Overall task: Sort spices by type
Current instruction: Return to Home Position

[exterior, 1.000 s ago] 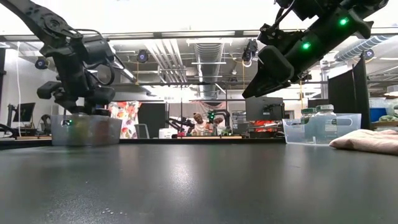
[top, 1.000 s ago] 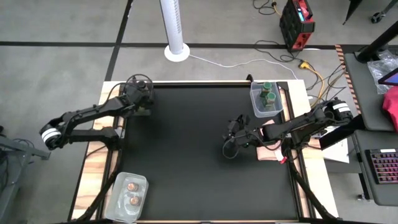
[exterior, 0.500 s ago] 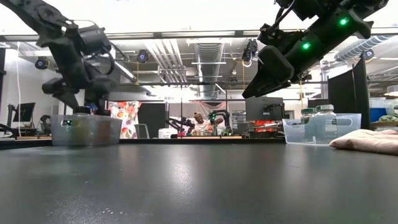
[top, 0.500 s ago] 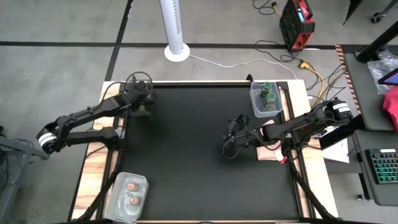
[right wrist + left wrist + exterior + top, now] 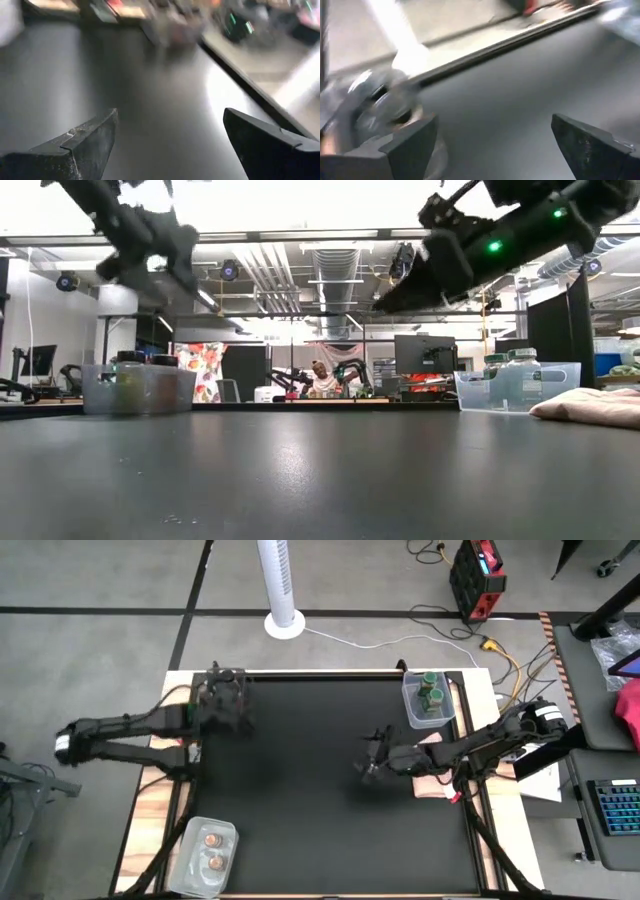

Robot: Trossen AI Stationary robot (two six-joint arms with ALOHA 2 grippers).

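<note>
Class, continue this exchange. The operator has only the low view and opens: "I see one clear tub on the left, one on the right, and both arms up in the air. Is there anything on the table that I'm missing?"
Observer: Yes. The high view shows a third clear tub by the corner of the mat nearest your camera, on the left arm's side. It holds two pinkish-brown-topped jars.
Operator: How many jars are in my right-hand tub?
Observer: From above, the right-hand tub holds two green-lidded jars, both upright.
Operator: Is either gripper carrying a jar?
Observer: No. The wrist views show the left gripper and the right gripper both open and empty.
</note>
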